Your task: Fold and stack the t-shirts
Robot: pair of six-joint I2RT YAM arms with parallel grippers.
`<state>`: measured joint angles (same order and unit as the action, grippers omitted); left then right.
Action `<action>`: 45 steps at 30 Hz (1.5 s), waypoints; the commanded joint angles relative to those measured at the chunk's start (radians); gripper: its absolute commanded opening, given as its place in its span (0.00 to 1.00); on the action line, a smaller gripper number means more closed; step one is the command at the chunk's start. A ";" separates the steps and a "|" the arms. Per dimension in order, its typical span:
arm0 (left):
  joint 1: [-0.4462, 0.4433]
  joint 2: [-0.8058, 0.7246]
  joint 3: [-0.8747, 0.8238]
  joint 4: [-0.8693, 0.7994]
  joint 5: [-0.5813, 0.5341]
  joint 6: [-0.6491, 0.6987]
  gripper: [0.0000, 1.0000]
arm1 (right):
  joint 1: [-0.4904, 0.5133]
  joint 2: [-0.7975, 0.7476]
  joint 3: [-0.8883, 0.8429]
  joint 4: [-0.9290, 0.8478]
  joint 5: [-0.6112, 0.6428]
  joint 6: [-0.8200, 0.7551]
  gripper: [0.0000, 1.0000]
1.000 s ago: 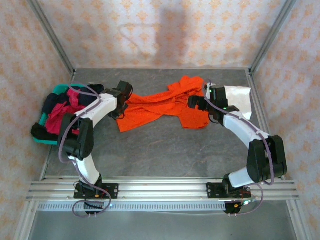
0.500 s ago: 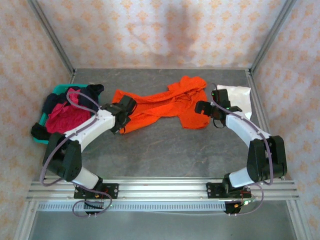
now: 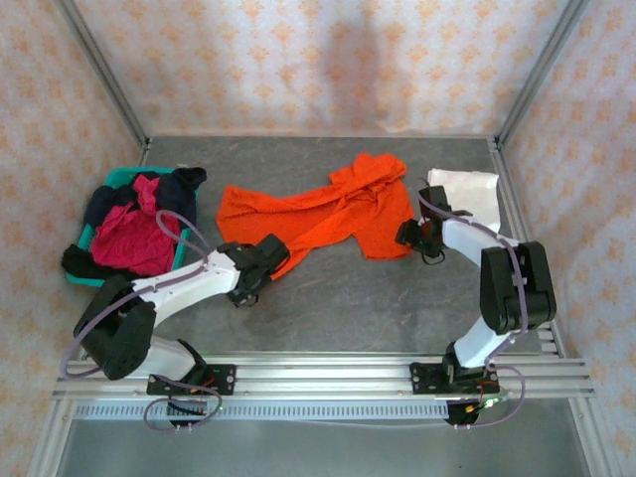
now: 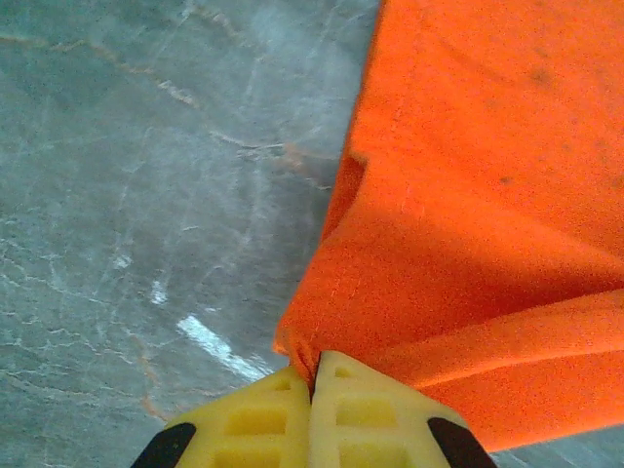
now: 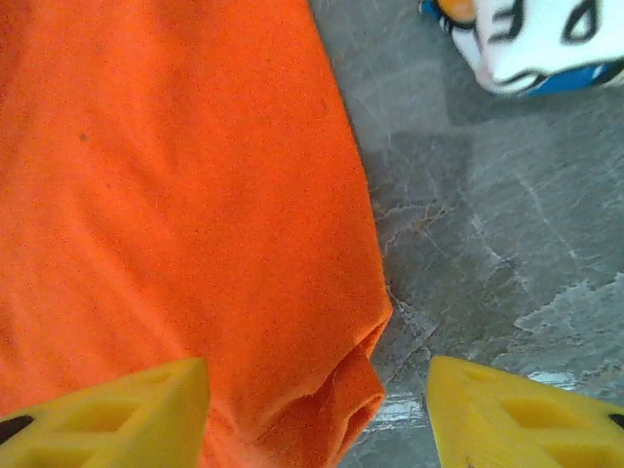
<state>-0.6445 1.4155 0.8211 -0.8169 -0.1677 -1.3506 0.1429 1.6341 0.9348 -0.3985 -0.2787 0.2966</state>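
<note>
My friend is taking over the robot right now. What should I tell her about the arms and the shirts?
The left gripper has its jaws shut on an edge of the orange shirt.
The right gripper has its jaws open around that shirt's right corner, not pinching.
The orange shirt lies crumpled mid-table. The white shirt lies far right, apart. A pink shirt and a dark shirt are heaped in the teal basket.
Done: no stack yet. The white one looks folded.
Left: flatten and fold the orange shirt, then the basket ones, then stack.

Overhead from behind, wrist cameras close, downward (sharing orange t-shirt point(image 3: 373, 219))
</note>
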 commanded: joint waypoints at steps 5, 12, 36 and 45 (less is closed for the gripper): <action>0.015 0.026 -0.063 0.033 -0.029 -0.067 0.00 | -0.003 0.054 0.033 -0.001 -0.029 0.047 0.36; 0.052 0.069 -0.112 0.102 0.003 -0.066 0.00 | -0.004 -0.082 0.004 0.053 0.008 0.049 0.00; 0.224 -0.259 0.379 -0.254 -0.264 0.354 0.00 | -0.019 -0.807 0.127 -0.001 0.085 -0.054 0.00; 0.329 -0.003 0.520 -0.093 -0.250 0.414 0.00 | -0.020 -0.414 0.225 0.156 0.086 -0.058 0.00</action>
<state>-0.3614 1.3361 1.2789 -0.9936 -0.3775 -0.9810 0.1314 1.1076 1.0973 -0.3363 -0.1989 0.2611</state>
